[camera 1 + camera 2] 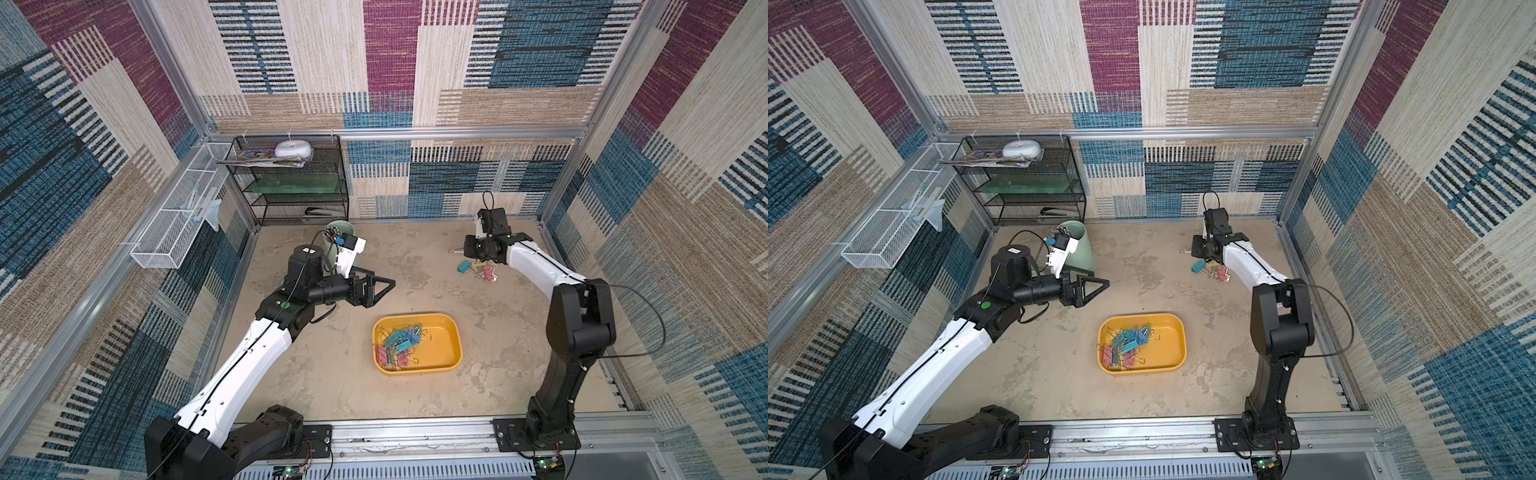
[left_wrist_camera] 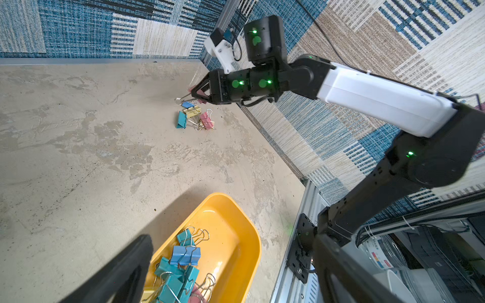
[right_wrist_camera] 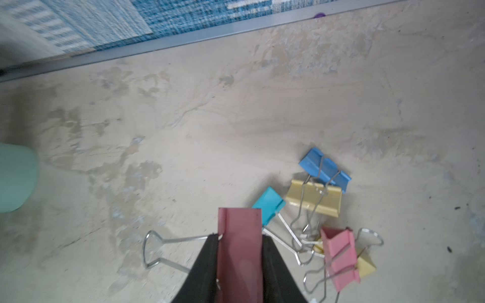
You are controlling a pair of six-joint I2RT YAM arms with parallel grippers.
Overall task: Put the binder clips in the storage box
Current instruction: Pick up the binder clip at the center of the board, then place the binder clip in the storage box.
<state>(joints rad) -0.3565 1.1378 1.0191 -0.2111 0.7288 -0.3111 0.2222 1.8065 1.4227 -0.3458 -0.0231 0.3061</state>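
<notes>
Your right gripper (image 3: pixel 239 237) was clamped on a pink clip (image 3: pixel 240 220); pickup looked done. You next needed to carry it over the storage box (image 1: pixel 440 347); your left gripper (image 1: pixel 384 286) gaped wide, empty

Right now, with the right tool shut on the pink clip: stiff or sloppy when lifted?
Probably stiff and light: the right tool pinches the pink clip across its folded body. Its wire handle sticks out free, so it may swing. The teal clip lies close; its handle could snag.

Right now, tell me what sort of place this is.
Probably a robot test cell: patterned walls on an aluminium frame, arms bolted to a rail, a mesh shelf.
</notes>
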